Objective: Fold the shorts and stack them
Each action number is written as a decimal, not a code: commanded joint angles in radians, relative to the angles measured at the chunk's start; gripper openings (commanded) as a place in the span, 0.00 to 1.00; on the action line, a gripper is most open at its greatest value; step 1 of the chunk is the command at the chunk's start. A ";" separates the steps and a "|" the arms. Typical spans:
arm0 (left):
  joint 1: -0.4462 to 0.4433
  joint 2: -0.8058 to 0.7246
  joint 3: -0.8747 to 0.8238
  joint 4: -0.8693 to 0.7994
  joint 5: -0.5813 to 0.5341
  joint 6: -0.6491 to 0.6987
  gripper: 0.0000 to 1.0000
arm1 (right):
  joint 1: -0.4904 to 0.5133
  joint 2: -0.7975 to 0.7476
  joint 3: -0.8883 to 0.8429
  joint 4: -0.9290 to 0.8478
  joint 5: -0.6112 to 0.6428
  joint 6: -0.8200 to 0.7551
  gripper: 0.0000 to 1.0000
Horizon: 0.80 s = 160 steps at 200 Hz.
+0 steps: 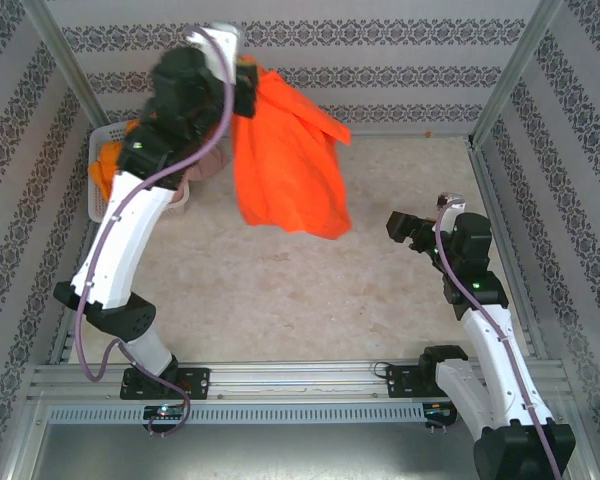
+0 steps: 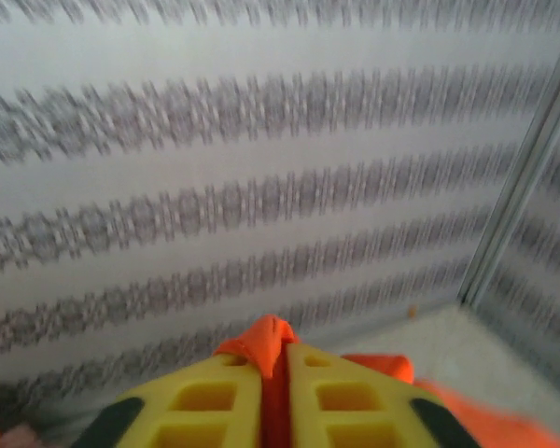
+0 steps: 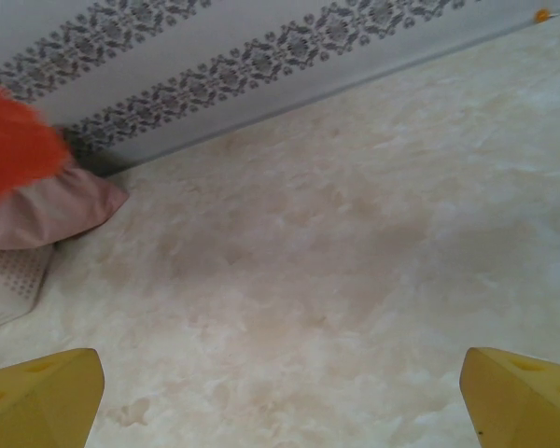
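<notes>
Bright red-orange shorts (image 1: pixel 285 160) hang in the air at the back of the table, held high by my left gripper (image 1: pixel 246 85), which is shut on a pinch of the cloth (image 2: pixel 269 347) between its yellow fingers (image 2: pixel 205 401). More shorts, yellow-orange (image 1: pixel 107 165) and dusty pink (image 3: pixel 51 207), lie in and over the white mesh basket (image 1: pixel 98 205) at the back left. My right gripper (image 1: pixel 400 228) hovers open over the bare table at the right, its yellow fingertips (image 3: pixel 42 401) wide apart with nothing between them.
Patterned walls enclose the table on three sides, with metal posts (image 1: pixel 510 70) at the corners. The beige tabletop (image 1: pixel 310 290) lies bare between the two arms.
</notes>
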 commanded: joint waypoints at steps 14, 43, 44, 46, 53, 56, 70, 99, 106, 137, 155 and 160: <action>-0.112 -0.144 -0.557 0.306 0.103 0.008 0.63 | -0.017 -0.013 0.044 -0.098 0.100 -0.012 0.98; -0.127 -0.311 -0.992 0.571 0.110 -0.139 0.95 | -0.017 -0.039 0.020 -0.098 0.010 0.001 0.98; -0.127 -0.317 -1.000 0.574 0.104 -0.142 0.96 | -0.017 -0.040 0.020 -0.099 0.006 0.001 0.98; -0.128 -0.326 -1.018 0.577 0.097 -0.150 0.97 | -0.016 -0.039 0.018 -0.098 -0.001 0.003 0.98; -0.127 -0.350 -1.061 0.575 0.072 -0.158 1.00 | -0.012 -0.037 0.013 -0.099 -0.022 0.011 0.98; -0.127 -0.356 -1.076 0.570 0.063 -0.155 1.00 | -0.010 -0.036 0.011 -0.102 -0.028 0.014 0.98; -0.121 -0.364 -1.095 0.521 0.023 -0.149 1.00 | 0.004 -0.026 0.002 -0.106 -0.038 0.035 0.98; -0.073 -0.279 -1.010 0.394 0.046 -0.187 1.00 | 0.042 -0.018 -0.030 -0.094 -0.035 0.081 0.98; -0.058 -0.246 -0.989 0.391 0.074 -0.200 1.00 | 0.053 -0.019 -0.037 -0.089 -0.035 0.090 0.98; 0.019 -0.051 -0.846 0.375 0.182 -0.287 1.00 | 0.094 -0.023 -0.049 -0.107 -0.009 0.093 0.98; 0.069 0.101 -0.690 0.290 0.229 -0.327 1.00 | 0.111 -0.026 -0.054 -0.115 0.003 0.100 0.98; 0.083 0.147 -0.641 0.260 0.234 -0.342 1.00 | 0.116 -0.026 -0.056 -0.114 0.006 0.104 0.98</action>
